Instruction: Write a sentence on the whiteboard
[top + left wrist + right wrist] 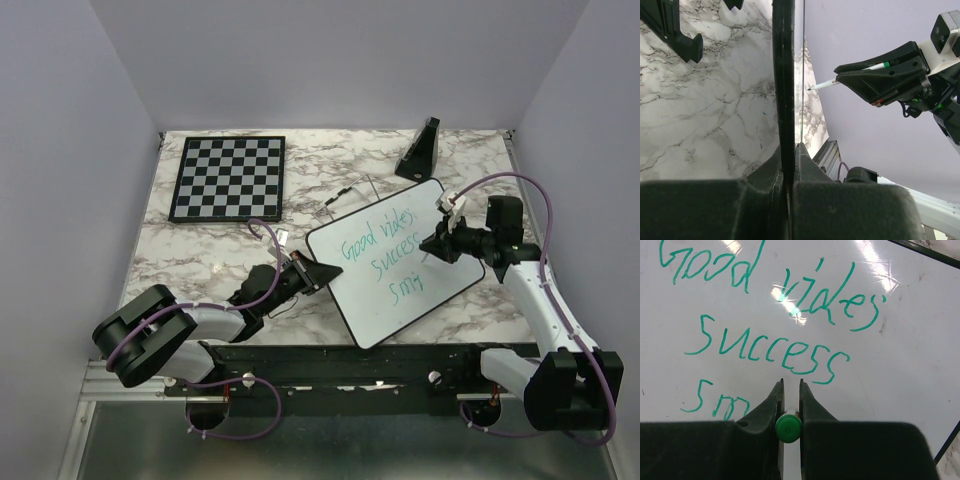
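Left gripper: clamped on whiteboard edge, mid-table. Right gripper: closed on marker, tip just beside the writing face. Sentence: green, three lines (last begins "Sm"). Chessboard: far left.

White-shelled left arm and right arm, black joints, looping purple cables, perhaps a green wrist light.

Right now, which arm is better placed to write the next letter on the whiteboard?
Right. The right claw holds the green marker over the unfinished third line; left claw clamps the whiteboard edge.
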